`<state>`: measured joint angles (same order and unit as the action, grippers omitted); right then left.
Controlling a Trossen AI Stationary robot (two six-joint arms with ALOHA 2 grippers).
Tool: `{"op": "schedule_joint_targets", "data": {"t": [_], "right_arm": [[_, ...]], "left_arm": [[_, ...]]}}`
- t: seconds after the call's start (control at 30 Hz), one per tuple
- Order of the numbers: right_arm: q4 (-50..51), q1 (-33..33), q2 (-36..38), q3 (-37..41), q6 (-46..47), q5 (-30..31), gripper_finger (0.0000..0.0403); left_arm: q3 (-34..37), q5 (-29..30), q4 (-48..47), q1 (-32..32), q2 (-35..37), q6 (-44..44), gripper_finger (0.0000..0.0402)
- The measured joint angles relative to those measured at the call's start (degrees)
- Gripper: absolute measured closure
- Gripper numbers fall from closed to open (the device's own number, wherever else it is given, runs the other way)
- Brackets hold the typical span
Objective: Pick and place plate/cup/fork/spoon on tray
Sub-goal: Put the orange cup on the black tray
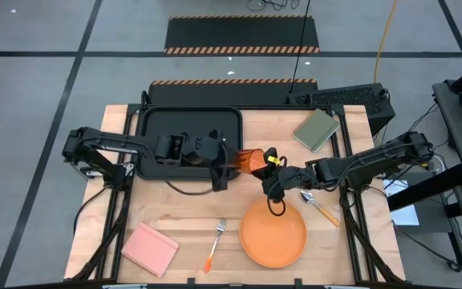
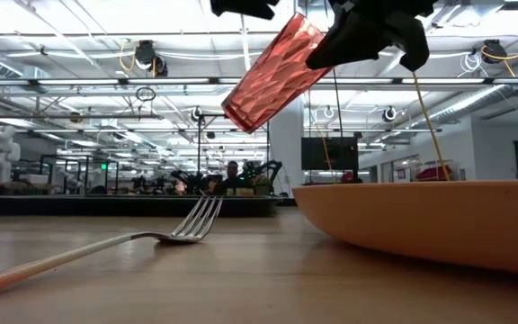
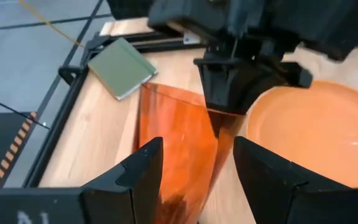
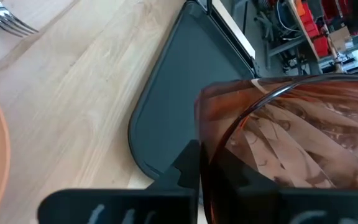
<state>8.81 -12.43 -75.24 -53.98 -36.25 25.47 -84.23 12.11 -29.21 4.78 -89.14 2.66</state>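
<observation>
Above the table, right gripper (image 1: 269, 163) is pinching the cup (image 1: 249, 161) rim; left gripper (image 1: 224, 164) fingers are straddling its base; tray (image 1: 155, 120) is sitting bare, all four items outstanding.

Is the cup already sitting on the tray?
No, the cup hangs tilted in the air, pinched at its rim by the right gripper.
</observation>
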Motion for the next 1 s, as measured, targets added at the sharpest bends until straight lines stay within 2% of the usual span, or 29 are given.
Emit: {"op": "schedule_joint_targets", "data": {"t": [0.2,0.47,0.57,0.73,1.0], "right_arm": [[0.27,-0.07,0.00,0.00,0.96,-0.15,0.0399],[1.10,-0.07,0.00,0.00,1.08,-0.22,0.0399],[1.33,-0.07,0.00,0.00,1.09,-0.25,0.0399],[1.19,-0.04,0.00,0.00,1.09,-4.71,0.0399],[-0.41,-0.09,0.00,-0.02,1.09,-5.21,0.0399]], "left_arm": [[0.02,-0.06,-6.45,-1.44,1.28,-2.36,0.0188],[5.98,0.22,-7.56,-1.62,1.13,-4.13,0.0086],[8.01,0.44,-6.16,-1.57,1.22,-4.77,0.0060],[13.73,-0.13,1.20,-1.50,1.22,-3.18,0.0051],[19.01,-1.33,9.22,-1.55,1.19,-1.69,0.0050]]}}
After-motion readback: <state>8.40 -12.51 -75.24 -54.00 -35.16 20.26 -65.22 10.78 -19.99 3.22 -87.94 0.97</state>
